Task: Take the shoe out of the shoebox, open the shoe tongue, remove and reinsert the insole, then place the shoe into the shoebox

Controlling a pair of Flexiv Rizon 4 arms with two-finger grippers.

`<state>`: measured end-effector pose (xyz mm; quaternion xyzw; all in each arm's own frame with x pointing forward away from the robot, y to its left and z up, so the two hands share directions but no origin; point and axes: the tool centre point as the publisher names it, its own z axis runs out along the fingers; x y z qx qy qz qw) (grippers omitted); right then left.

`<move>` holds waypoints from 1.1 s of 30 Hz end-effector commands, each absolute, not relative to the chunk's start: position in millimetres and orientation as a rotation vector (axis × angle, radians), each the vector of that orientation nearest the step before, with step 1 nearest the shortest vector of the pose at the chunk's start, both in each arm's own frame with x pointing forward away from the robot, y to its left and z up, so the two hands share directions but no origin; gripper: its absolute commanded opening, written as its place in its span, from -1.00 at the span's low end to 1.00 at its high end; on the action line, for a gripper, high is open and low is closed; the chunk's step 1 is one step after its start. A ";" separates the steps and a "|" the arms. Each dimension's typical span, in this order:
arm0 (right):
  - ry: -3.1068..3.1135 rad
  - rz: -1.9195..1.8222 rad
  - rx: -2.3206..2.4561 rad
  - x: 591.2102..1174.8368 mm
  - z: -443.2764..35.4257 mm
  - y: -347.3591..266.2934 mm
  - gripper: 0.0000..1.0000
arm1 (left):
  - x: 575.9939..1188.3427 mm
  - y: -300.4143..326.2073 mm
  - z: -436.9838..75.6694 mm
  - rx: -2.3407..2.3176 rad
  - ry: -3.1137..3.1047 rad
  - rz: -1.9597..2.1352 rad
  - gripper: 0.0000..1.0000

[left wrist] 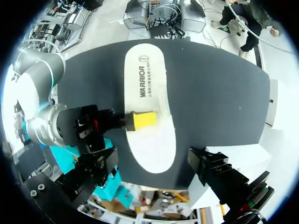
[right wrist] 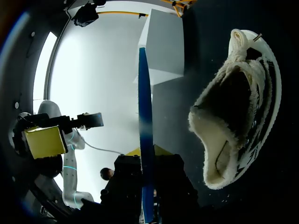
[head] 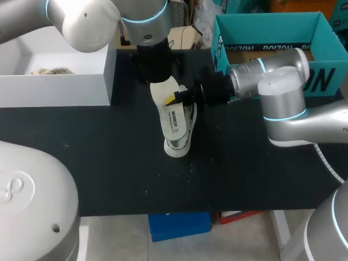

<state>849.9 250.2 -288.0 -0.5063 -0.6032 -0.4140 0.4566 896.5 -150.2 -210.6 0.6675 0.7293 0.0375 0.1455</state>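
Nearest to the robot, on the black table (head: 109, 163), rests the shoe (head: 177, 148), a white one with a fleecy lining. Its rounded end points toward the near edge, and the right wrist view looks into its open mouth. Above the shoe, separated from it by a visible gap, is the insole (head: 173, 122). It lies about flat in the air, white printed face up and blue face down, its length running from near to far. The right arm enters level from the right side, and the right gripper (head: 175, 98) is clamped on the insole at one long edge, about the middle of its length. One yellow finger (left wrist: 142, 120) lies across the white face; the other is under the insole and hidden from above. A little farther, the left arm points straight down, and the left gripper (left wrist: 150, 155) hangs over the far end of the insole with its two black fingers (left wrist: 215, 170) spread wide. This end of the insole shows between them, but a dark strip of table is seen at each side, so they hold nothing. Farther again, at the far left of the table, sits the white shoebox (head: 54, 89), open, with crumpled paper (head: 51, 70) inside, well apart from the shoe. At the far right corner a teal box (head: 266, 23) stands open behind the right arm.
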 end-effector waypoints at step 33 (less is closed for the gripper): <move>-1.487 -1.021 -1.250 849.4 -288.3 251.0 -1.00 | 977.2 -138.4 -230.2 1.896 2.137 0.040 1.00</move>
